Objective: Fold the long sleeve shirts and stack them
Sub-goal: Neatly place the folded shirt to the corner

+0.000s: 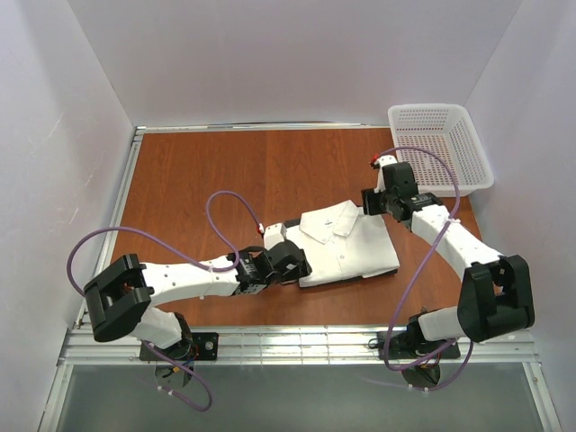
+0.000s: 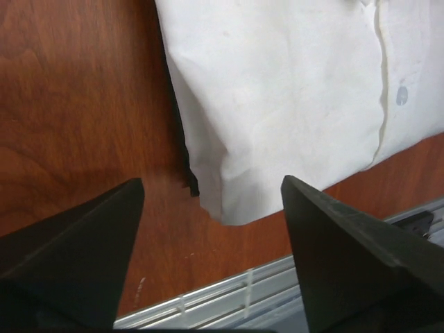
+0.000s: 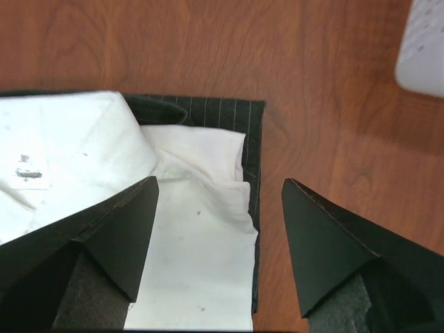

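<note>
A folded white long sleeve shirt (image 1: 346,243) lies collar up in the middle of the table, on top of a dark pinstriped shirt (image 1: 290,225) whose edges peek out. My left gripper (image 1: 301,264) stands open at the white shirt's near-left corner (image 2: 291,90), and nothing is between its fingers (image 2: 104,243). A dark strip of the striped shirt (image 2: 182,139) shows along that edge. My right gripper (image 1: 372,203) is open over the far-right corner. There the white shirt (image 3: 194,263) and its collar (image 3: 69,152) lie on the striped shirt (image 3: 222,111).
A white mesh basket (image 1: 441,144) stands at the back right, and its corner (image 3: 423,48) shows in the right wrist view. The table's metal rail (image 2: 277,277) runs just in front of the left gripper. White walls enclose the wooden table (image 1: 198,180).
</note>
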Controlling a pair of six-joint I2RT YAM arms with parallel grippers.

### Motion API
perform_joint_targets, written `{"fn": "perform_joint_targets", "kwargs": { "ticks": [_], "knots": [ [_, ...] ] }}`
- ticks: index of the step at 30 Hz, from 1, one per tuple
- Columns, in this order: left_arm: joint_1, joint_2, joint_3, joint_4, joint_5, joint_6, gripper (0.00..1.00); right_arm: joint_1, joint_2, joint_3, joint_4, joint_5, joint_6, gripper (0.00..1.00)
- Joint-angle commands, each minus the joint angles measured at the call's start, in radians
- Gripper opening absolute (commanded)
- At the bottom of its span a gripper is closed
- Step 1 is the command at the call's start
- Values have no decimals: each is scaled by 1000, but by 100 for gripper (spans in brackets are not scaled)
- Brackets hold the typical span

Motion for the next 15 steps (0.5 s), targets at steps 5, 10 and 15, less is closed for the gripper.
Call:
{"fn": "perform_joint_targets", "kwargs": {
  "ticks": [5,10,15],
  "knots": [
    [-4,-110,129,-77,-59,53,84,-6,-157,92,-85,-33,137,67],
    [-4,-30,233,-59,-25,126,69,-8,-246,-29,-56,-188,259,60],
    [3,57,229,-22,21,137,52,-60,-364,-175,-30,-269,341,51]
  ]
}}
